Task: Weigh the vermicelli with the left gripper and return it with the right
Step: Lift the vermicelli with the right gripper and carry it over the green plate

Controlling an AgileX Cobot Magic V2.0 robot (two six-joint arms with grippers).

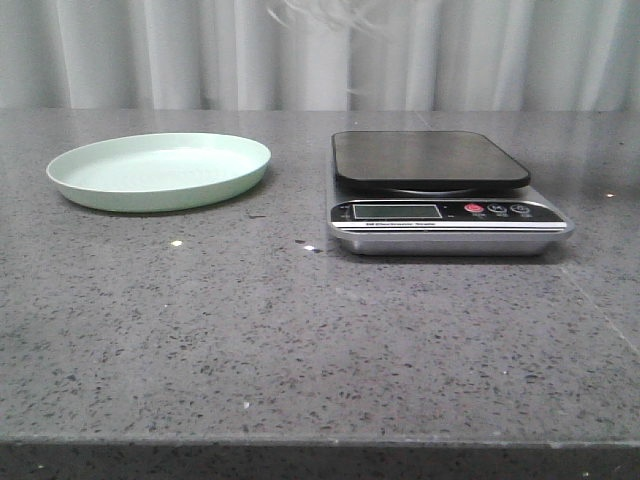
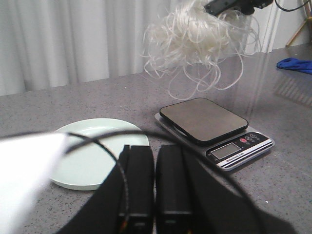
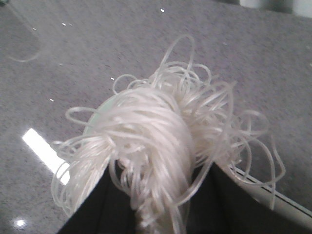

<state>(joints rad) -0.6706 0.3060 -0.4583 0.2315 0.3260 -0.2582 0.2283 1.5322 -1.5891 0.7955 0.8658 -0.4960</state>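
The front camera sits low, facing forward across the bench [image 1: 300,340]. Both it and the left wrist camera show the scale [image 1: 440,190] and plate [image 1: 160,172]. The right wrist camera looks down from close above.

Grey speckled desk [image 1: 300,340]. Pale green plate [image 1: 160,170] sits on it at left, empty. Kitchen scale [image 1: 440,195] sits at right, a small gap from plate, black platform bare. Blue cloth [image 2: 296,65] lies at desk's far edge.

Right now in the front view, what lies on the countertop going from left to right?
Pale green round plate → silver digital kitchen scale with black weighing platform. Only a few strands of the translucent white vermicelli show at the top edge, lifted off the counter.
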